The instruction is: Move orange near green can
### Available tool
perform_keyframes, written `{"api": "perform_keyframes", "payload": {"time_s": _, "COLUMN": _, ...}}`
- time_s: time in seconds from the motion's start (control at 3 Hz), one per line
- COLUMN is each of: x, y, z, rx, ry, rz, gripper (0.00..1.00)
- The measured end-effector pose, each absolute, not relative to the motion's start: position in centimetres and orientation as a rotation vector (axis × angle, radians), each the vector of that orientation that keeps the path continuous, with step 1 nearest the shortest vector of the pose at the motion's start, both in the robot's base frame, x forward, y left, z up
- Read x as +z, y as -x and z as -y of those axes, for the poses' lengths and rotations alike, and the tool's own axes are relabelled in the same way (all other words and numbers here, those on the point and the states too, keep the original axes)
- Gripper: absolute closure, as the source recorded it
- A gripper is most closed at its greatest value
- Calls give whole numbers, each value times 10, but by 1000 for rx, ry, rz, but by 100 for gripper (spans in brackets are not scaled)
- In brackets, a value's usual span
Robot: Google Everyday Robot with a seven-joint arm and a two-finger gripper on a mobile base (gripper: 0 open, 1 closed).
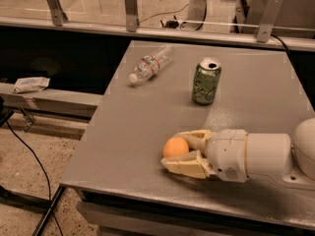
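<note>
The orange [175,147] sits on the grey table [133,127] near its front edge. My gripper [173,149] reaches in from the right, with one pale finger [196,134] behind the orange and the other [184,166] in front, closed against it. The green can [206,81] with pale swirls and a silver top stands upright further back on the table, a little to the right of the orange and clearly apart from it.
A clear plastic bottle [149,64] lies on its side at the table's back left. The table's front edge runs just below the gripper and its left edge is close by. A railing with metal posts [130,6] runs behind the table.
</note>
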State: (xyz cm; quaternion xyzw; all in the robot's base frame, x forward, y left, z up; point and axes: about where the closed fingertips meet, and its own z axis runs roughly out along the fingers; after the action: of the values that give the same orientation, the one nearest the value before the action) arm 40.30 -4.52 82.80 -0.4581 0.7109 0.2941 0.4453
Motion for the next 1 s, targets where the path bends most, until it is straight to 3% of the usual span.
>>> {"api": "perform_keyframes", "payload": {"time_s": 0.33, "x": 851, "y": -411, "z": 52, "rx": 625, "ry": 1158, "rz": -1757, "gripper": 95}}
{"api": "perform_keyframes", "payload": {"time_s": 1.0, "x": 936, "y": -477, "z": 90, "rx": 299, "ry": 1121, "rz": -1742, "gripper": 100}}
